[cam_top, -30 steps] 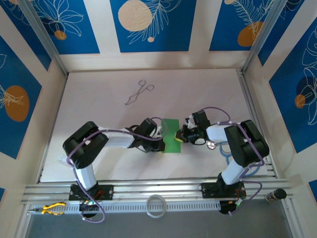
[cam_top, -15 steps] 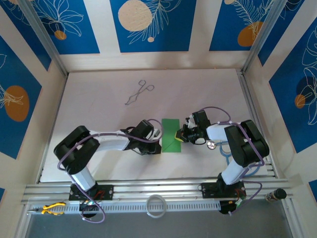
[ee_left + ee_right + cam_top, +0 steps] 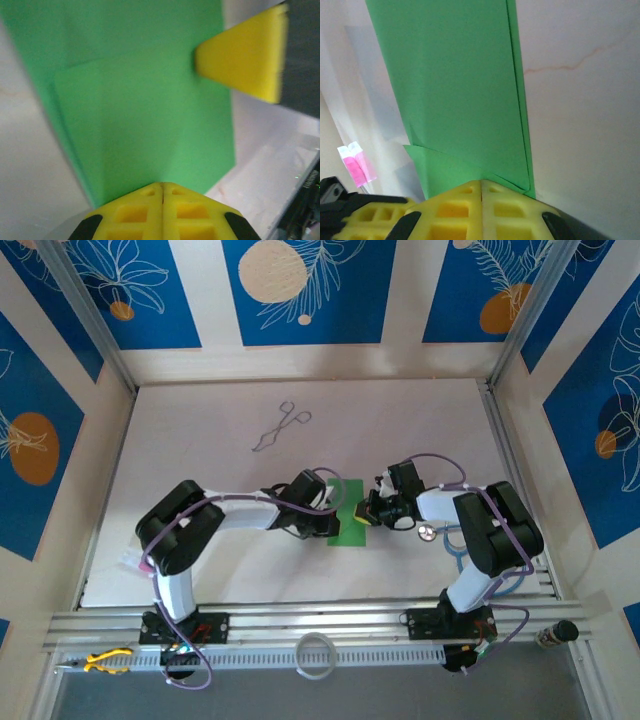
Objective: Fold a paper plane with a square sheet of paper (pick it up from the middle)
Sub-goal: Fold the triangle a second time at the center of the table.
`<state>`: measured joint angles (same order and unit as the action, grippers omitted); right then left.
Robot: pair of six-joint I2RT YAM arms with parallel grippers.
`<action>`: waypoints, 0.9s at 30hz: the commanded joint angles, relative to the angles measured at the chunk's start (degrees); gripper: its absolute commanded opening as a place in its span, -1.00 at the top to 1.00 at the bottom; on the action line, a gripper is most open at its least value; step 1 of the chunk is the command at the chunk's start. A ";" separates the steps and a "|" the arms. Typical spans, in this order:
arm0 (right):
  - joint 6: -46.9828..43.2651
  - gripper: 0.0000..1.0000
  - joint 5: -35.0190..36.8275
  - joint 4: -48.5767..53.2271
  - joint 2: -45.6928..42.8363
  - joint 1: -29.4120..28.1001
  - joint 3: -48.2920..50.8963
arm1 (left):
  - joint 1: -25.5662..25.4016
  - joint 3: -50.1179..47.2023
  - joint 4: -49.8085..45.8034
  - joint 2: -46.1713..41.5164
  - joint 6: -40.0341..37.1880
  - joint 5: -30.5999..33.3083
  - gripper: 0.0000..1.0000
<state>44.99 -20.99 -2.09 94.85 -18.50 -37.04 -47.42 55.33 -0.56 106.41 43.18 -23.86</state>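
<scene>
The square sheet of paper (image 3: pixel 347 531) is bright green and lies folded flat on the white table between my two arms. Layered edges and a turned-up corner of the paper (image 3: pixel 465 90) show in the right wrist view. My left gripper (image 3: pixel 331 511) is shut, its yellow tips resting on the paper's left side (image 3: pixel 145 125). Opposite it, my right gripper (image 3: pixel 361 514) is also shut, its tips at the paper's right edge. Nothing shows between either pair of jaws. The right gripper's yellow finger (image 3: pixel 245 55) appears beyond the paper in the left wrist view.
Thin metal forceps (image 3: pixel 280 428) lie farther back on the table. A small pink item (image 3: pixel 356 165) lies off to the left. A white ring (image 3: pixel 317 655) and a yellow-handled tool (image 3: pixel 100 662) sit on the front rail. Patterned walls enclose the table.
My left gripper drew back off the paper's left edge, then came forward again onto it, covering part of the green. The right gripper and paper stayed put.
</scene>
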 commanded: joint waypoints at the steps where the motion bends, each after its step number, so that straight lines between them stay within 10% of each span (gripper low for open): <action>1: -2.07 1.00 0.96 4.38 -0.01 0.11 -1.79 | -0.05 -0.84 -1.27 1.22 -0.19 0.96 1.00; 15: 0.20 0.97 0.76 0.15 -0.67 -7.68 -1.09 | -0.31 -5.82 2.62 0.81 2.92 1.97 1.00; 27: -2.78 0.99 0.57 -2.77 2.25 1.36 -0.24 | -0.39 -6.08 3.93 1.28 3.66 1.40 1.00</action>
<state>43.68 -20.99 -3.79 96.25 -18.94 -38.02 -47.40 51.27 6.70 105.84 46.26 -23.88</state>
